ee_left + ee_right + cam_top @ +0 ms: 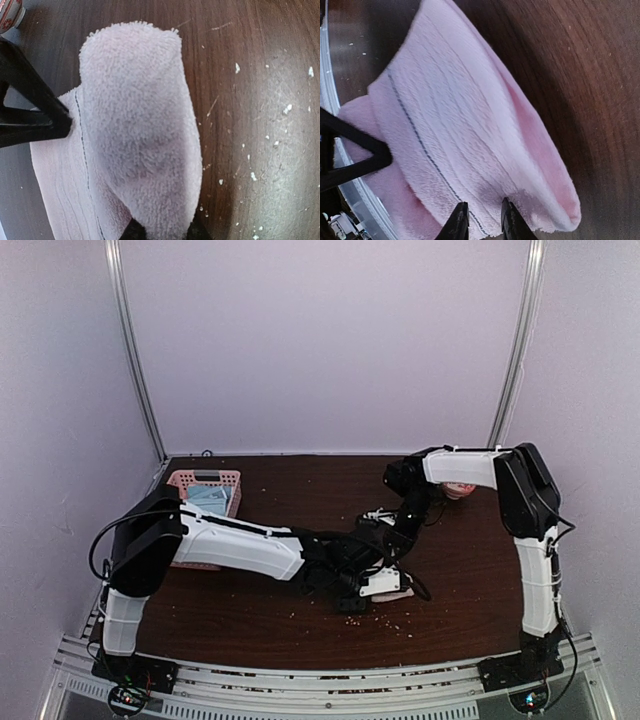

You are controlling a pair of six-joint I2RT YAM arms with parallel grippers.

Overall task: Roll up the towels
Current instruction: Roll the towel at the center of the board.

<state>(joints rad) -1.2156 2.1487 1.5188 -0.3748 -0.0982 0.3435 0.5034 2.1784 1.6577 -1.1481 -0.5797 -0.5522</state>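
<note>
Item: pink towel point(140, 140), mid-surface point(260, 100); 1 end folded over in a loose curl, judged an early roll, not tight; left tool point(165, 231) clenched on its edge, right tool open; mint towel in the basket; 0 of 2 rolls finished.

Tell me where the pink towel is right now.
The pink towel lies near the middle of the brown table, just right of centre in the top view, where the left arm and right arm meet, only the left jaws pinching it.
</note>
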